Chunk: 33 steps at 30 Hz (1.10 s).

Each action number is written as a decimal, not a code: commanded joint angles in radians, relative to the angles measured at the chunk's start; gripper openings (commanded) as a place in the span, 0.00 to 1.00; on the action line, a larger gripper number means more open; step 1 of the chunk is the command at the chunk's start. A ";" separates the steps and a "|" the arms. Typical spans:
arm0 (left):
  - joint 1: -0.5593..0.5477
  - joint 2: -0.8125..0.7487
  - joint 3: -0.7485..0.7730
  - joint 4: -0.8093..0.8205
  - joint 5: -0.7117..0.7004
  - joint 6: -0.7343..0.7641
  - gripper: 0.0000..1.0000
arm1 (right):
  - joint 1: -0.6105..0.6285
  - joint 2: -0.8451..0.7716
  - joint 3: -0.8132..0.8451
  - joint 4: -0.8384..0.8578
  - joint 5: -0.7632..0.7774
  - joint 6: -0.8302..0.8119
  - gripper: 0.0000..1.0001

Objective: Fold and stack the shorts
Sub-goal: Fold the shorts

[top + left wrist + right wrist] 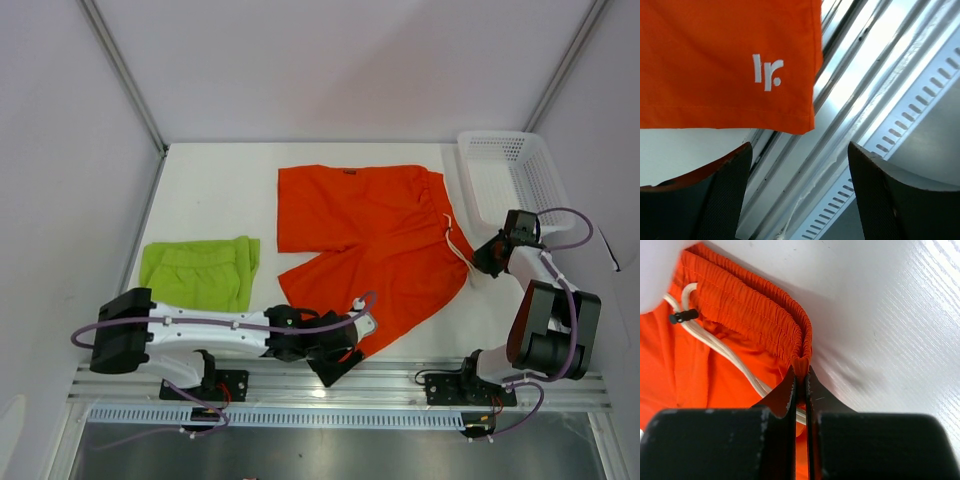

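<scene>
Two pairs of shorts lie on the white surface (220, 190): the orange shorts (370, 240) spread flat in the middle, the green shorts (200, 272) compact to their left. The left gripper (797, 155) hovers beside the orange leg hem, jaws apart and empty. The right gripper (801, 385) has its jaws clamped on the orange waistband.

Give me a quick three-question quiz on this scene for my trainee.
1. True or false: the left end effector grips the orange shorts.
2. The right end effector is: A open; B shut on the waistband; C shut on nothing.
3. Fill in: in the top view, the green shorts lie to the orange pair's ___.
Key: 1 false; 2 B; 3 left.
</scene>
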 commanded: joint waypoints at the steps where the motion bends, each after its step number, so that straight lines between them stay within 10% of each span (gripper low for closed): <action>1: -0.049 -0.053 -0.003 0.087 -0.031 -0.022 0.79 | -0.008 0.017 -0.012 0.051 -0.019 0.000 0.00; 19: -0.093 0.287 0.129 0.021 -0.297 -0.082 0.63 | -0.023 0.012 -0.037 0.078 -0.062 -0.002 0.00; 22: -0.092 0.312 0.126 0.041 -0.268 -0.071 0.53 | -0.027 0.010 -0.042 0.083 -0.067 -0.002 0.00; 27: -0.086 0.335 0.121 0.017 -0.278 -0.097 0.00 | -0.034 0.009 -0.043 0.078 -0.070 0.001 0.00; 33: -0.070 0.175 0.098 0.007 -0.171 -0.094 0.00 | -0.040 -0.028 0.010 -0.048 -0.052 0.008 0.00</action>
